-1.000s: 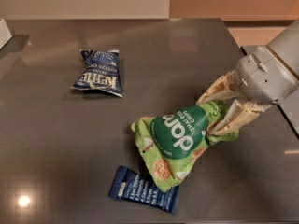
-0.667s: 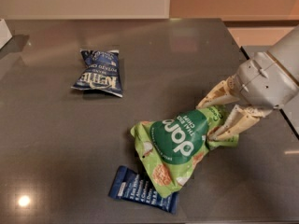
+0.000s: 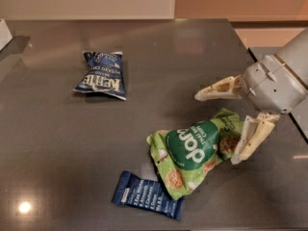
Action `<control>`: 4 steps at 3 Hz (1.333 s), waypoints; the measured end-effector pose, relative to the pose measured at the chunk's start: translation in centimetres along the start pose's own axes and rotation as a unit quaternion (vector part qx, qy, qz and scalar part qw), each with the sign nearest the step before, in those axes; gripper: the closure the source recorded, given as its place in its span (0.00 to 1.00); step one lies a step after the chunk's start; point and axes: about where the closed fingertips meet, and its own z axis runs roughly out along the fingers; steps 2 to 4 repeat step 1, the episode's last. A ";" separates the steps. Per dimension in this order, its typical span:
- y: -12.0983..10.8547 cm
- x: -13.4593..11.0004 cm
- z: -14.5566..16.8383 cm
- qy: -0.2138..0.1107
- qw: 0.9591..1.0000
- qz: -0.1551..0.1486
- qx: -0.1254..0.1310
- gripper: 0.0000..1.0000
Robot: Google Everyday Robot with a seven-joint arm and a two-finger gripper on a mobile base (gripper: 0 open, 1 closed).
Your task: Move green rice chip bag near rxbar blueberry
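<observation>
The green rice chip bag (image 3: pixel 195 150) lies crinkled on the grey table, its lower corner touching the rxbar blueberry (image 3: pixel 147 195), a small dark-blue wrapper with white text near the front edge. My gripper (image 3: pixel 217 127) is at the right, just beyond the bag's right end. Its fingers are spread wide: one cream finger (image 3: pixel 216 89) points left above the bag, the other (image 3: pixel 250 141) hangs beside the bag's right end. Nothing is held between them.
A dark blue Kettle chip bag (image 3: pixel 102 74) lies at the back left of the grey table (image 3: pixel 57 143). The table's right edge runs close behind the gripper. A white object (image 3: pixel 4 32) sits at the far left edge.
The gripper has opened and let go of the green bag's right end. The bag has settled flat on the table beside the blue bar. The arm has stayed where it was.
</observation>
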 end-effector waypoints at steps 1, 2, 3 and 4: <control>0.0 0.0 0.0 0.000 1.000 0.000 0.000 0.00; 0.0 0.0 0.0 0.000 1.000 0.000 0.000 0.00; 0.0 0.0 0.0 0.000 1.000 0.000 0.000 0.00; 0.0 0.0 0.0 0.000 1.000 0.000 0.000 0.00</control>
